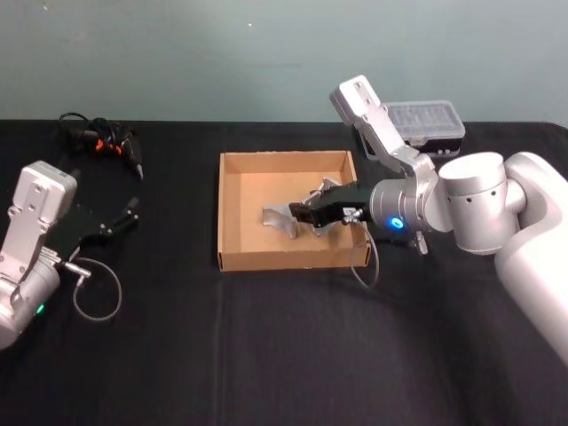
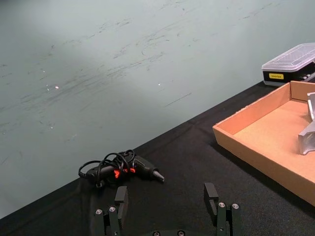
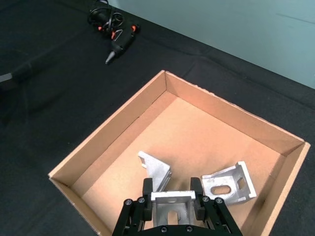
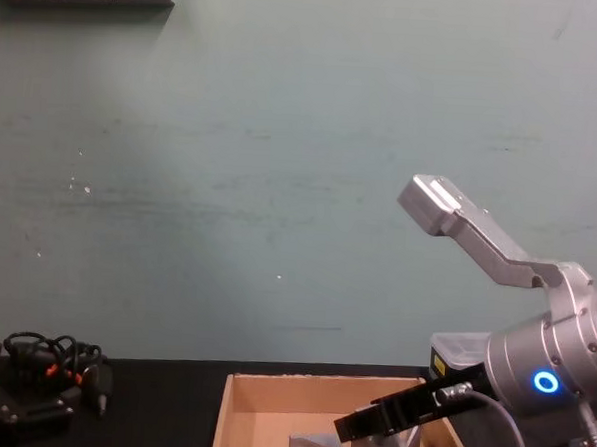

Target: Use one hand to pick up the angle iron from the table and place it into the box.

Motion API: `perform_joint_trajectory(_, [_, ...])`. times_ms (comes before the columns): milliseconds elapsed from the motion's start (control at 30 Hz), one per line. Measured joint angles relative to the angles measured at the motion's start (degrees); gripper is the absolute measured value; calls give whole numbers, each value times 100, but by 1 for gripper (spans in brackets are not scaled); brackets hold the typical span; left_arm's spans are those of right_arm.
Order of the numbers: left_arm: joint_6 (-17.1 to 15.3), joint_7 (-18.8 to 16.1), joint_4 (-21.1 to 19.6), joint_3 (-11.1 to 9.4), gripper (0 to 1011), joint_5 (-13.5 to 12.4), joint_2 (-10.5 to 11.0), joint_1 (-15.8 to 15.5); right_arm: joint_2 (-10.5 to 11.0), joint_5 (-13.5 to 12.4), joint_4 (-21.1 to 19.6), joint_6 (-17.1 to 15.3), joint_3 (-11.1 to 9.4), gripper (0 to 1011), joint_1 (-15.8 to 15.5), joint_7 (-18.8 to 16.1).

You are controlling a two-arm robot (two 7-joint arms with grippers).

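Now my right gripper (image 3: 171,194) pinches an angle iron (image 3: 171,203) between its fingers, over the box (image 3: 123,130) floor.

- Box (image 1: 232,209): matt tan cardboard, smooth inside floor, raw cut edges.
- Angle irons (image 3: 228,183): bare silvery metal, dull cast sheen.
- Table (image 1: 266,355): matt black cloth cover.
- Right gripper (image 3: 171,193): matt black plastic fingers with small shiny screws.
- Right arm (image 1: 479,204): smooth silver-grey shell, satin finish.
- Case (image 1: 430,120): black plastic with clear glossy lid.
- Wall (image 4: 281,183): matt teal paint, scuffed.
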State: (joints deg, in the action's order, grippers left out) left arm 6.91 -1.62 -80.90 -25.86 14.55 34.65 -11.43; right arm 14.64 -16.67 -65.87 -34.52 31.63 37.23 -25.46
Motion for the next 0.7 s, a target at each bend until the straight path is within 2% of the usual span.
perform_joint_trajectory(133, [0,0,0,0,1011,0,0,0,-97,29,321,183,22,457,112,-78])
perform_joint_trajectory(367, [0,0,0,0,1011,0,0,0,-194,91,639,380,57,457,239,-153])
perform_joint_trajectory(700, [0,0,0,0,1011,-1,0,0,-270,186,864,490,84,457,312,-181])
